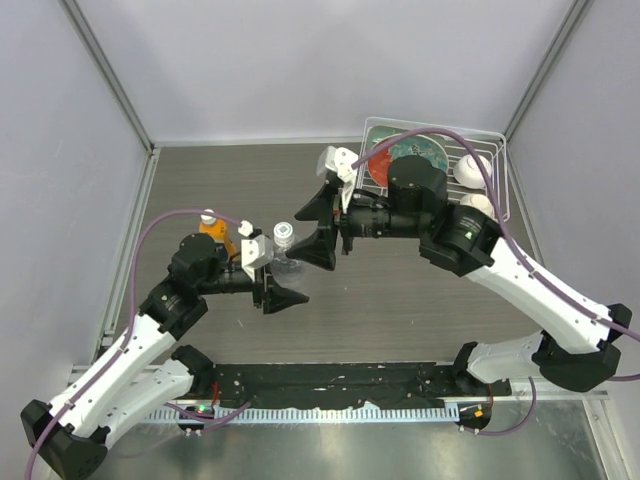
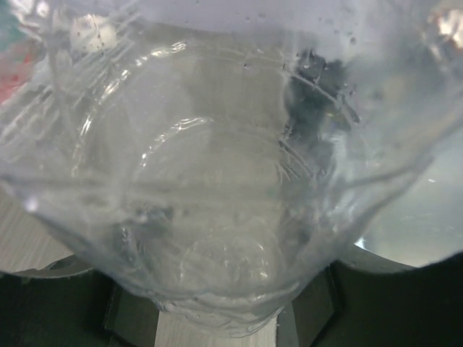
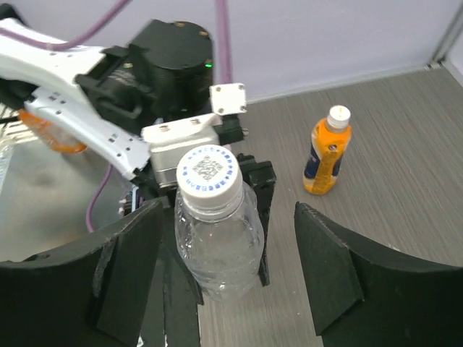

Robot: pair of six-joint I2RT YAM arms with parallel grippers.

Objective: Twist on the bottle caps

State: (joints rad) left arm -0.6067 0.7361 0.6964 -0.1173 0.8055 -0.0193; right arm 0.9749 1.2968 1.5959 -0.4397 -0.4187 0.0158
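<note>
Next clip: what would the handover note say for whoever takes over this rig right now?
Left gripper: shut on the clear bottle, holding it upright.
Right gripper: open, one finger on each side of that bottle, touching nothing.
Orange bottle: standing alone on the table.
Done: the clear bottle's cap and the orange bottle's cap both sit on their necks.
Left: tightness cannot be seen, so check both caps, then set the clear bottle down.
</note>
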